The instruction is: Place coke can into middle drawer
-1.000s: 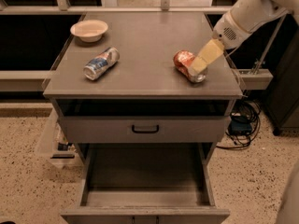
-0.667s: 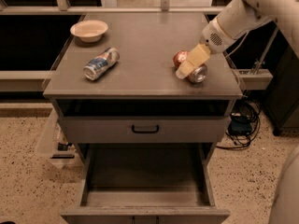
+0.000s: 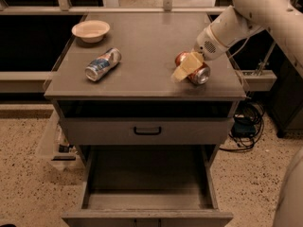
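Observation:
The coke can [image 3: 202, 74] lies on its side on the right part of the grey cabinet top [image 3: 147, 51], its silver end facing the front. My gripper [image 3: 185, 68] comes in from the upper right on the white arm [image 3: 236, 18] and is down at the can, covering its middle and left side. The middle drawer [image 3: 147, 200] is pulled open below, near the bottom of the view, and its flat floor is bare.
A blue, white and red can [image 3: 102, 64] lies on its side at the left of the top. A cream bowl [image 3: 91, 30] stands at the back left. A shut drawer front with a black handle [image 3: 147, 131] sits above the open drawer. Cables [image 3: 246, 122] lie on the floor at the right.
My gripper has moved left and down across the cabinet top, from beside the coke can's right end to over its middle. The can has stayed in place.

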You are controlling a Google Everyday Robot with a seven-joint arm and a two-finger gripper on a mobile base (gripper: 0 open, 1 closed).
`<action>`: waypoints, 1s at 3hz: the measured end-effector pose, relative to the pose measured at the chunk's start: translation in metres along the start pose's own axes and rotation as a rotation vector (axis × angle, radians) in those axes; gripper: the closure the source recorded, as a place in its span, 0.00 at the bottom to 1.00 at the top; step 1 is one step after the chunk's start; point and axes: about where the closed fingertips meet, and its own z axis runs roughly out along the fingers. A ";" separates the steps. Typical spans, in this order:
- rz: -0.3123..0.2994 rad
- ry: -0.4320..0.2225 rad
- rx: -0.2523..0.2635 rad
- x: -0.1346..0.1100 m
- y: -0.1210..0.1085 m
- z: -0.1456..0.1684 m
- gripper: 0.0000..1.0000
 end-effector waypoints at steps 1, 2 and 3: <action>0.000 0.000 0.000 0.000 0.000 0.000 0.41; 0.000 0.000 0.000 0.000 0.000 0.000 0.64; 0.000 0.000 0.000 0.000 0.000 0.000 0.90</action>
